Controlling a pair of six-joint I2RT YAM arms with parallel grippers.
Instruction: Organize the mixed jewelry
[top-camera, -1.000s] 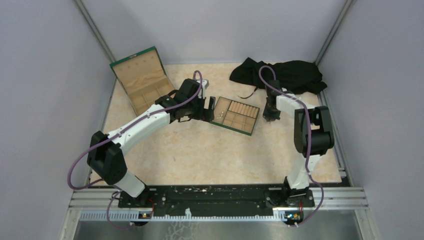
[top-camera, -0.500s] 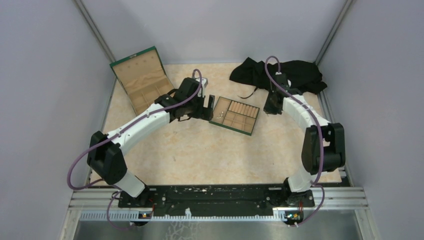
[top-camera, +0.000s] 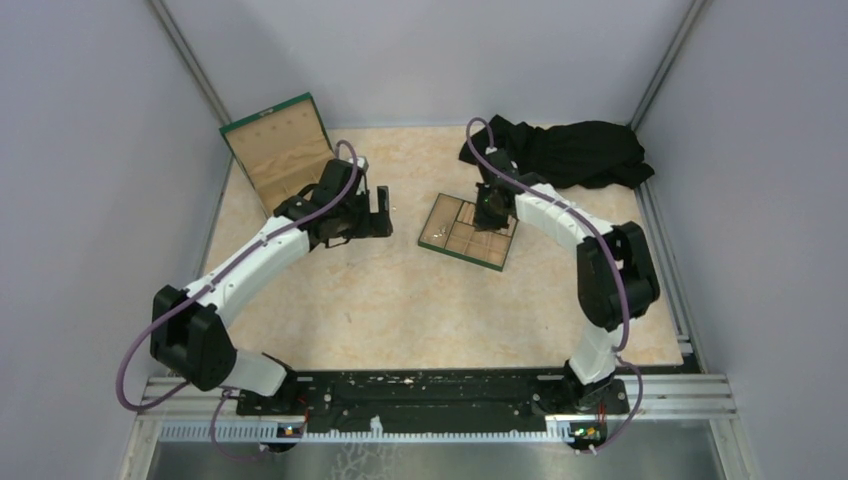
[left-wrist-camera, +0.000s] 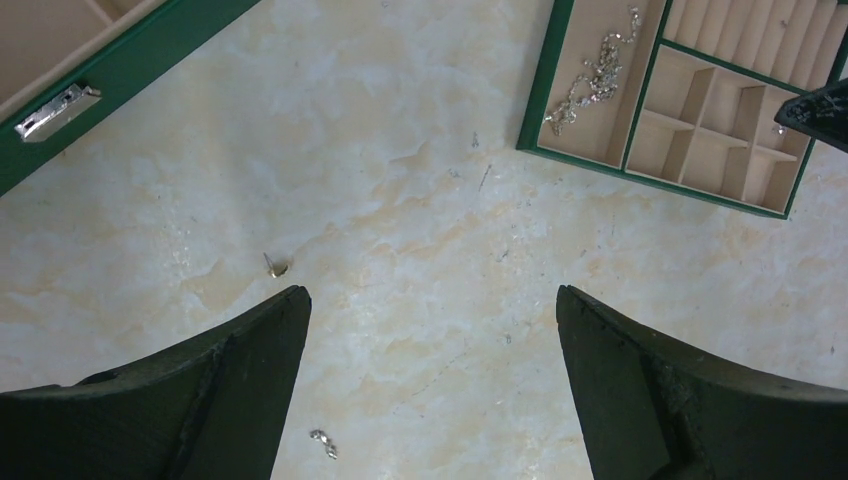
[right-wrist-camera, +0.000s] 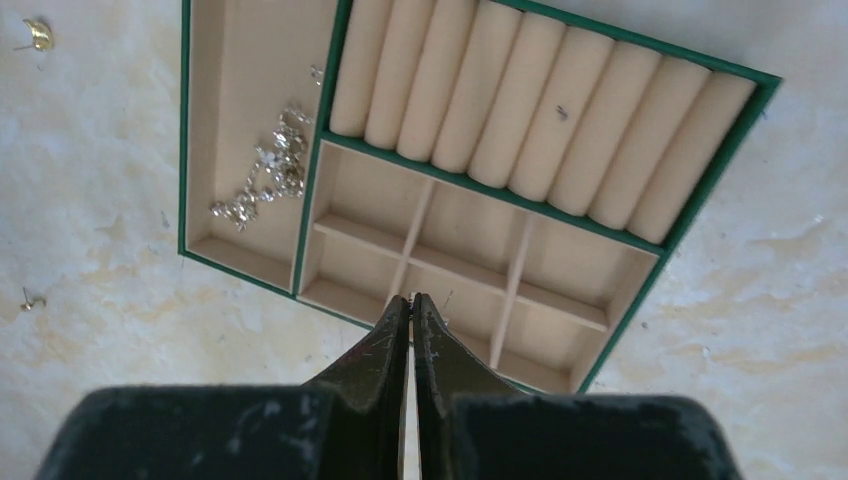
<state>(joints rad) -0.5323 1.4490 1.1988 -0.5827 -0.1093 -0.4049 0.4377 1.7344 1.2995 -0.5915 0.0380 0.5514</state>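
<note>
Several pieces of mixed jewelry (right-wrist-camera: 265, 170), silvery-gold and chain-like, lie tangled in the long side compartment of the green-rimmed tray (right-wrist-camera: 555, 335).

Item: padded rolls (right-wrist-camera: 530, 130), tan, one row filling the compartment beside the tangle.

Item: six small square compartments below the rolls, all bare.

Item: first stray piece (left-wrist-camera: 278, 266) and second stray piece (left-wrist-camera: 323, 442), both off the tray on the marbled surface (left-wrist-camera: 400, 200).

Item: right end effector (right-wrist-camera: 410, 300), fingers pressed together, tips over the tray's near row of small compartments. I cannot tell whether anything is pinched between them.

Item: left end effector (left-wrist-camera: 430, 300), fingers spread wide apart and holding nothing, poised over the surface near both stray pieces and well apart from the tray.

Item: open case (top-camera: 285, 155) with green edging and a silver clasp (left-wrist-camera: 55, 108), at the far left.

Item: black cloth (top-camera: 570, 150), bunched at the far right.
</note>
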